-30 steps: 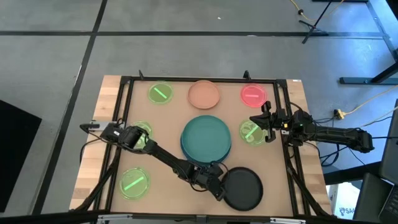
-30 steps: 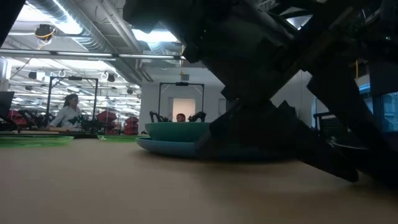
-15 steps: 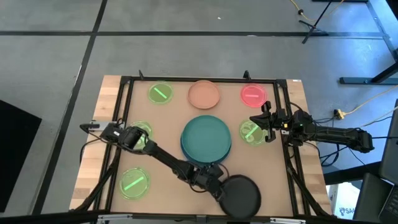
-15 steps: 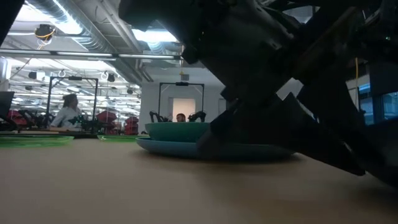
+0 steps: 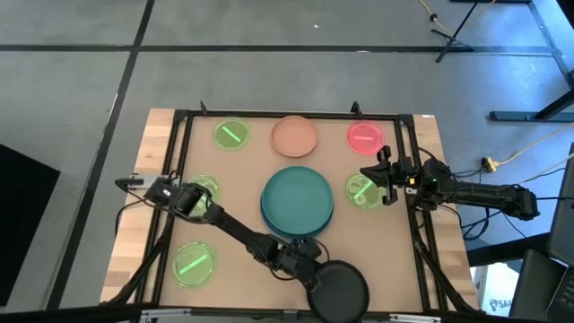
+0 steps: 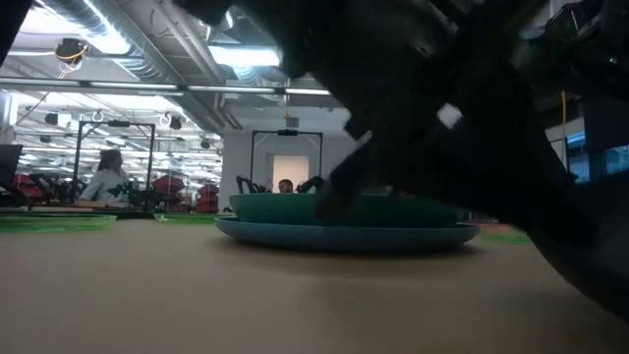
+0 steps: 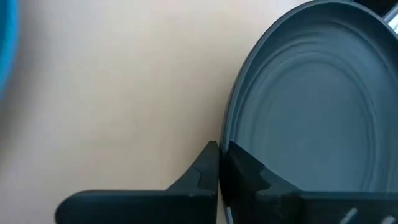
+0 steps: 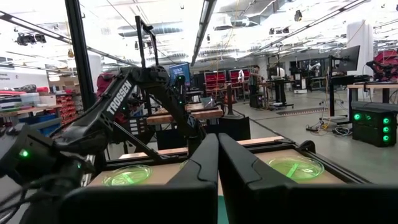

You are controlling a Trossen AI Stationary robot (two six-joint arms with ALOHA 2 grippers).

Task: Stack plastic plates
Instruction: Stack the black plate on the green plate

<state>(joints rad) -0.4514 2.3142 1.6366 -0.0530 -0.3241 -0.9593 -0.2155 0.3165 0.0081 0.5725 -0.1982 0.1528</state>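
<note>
Near the table's front edge, the left gripper point(image 5: 311, 280) has its fingers point(image 7: 205, 177) pinched narrow on the rim of the black plate point(image 5: 340, 291), which the left wrist view shows standing between the two dark tips. From above, that plate sits at the very front of the table point(image 5: 242, 215), just in front of the teal plate point(image 5: 299, 197), which rests on the blue plate point(image 6: 295, 233) at the table's middle — the low view shows the teal one nested on the wider blue rim. Along the far side lie a green plate point(image 5: 232, 135), the peach plate point(image 5: 294, 136) and the pink-red plate point(image 5: 365, 136), well apart from one another. Two more green plates point(image 5: 195, 262) lie on the left side. The right gripper point(image 5: 380, 175) waits at the table's right side, just beside another green plate point(image 5: 360, 191); its fingers point(image 8: 202, 155) are pressed together on nothing.
</note>
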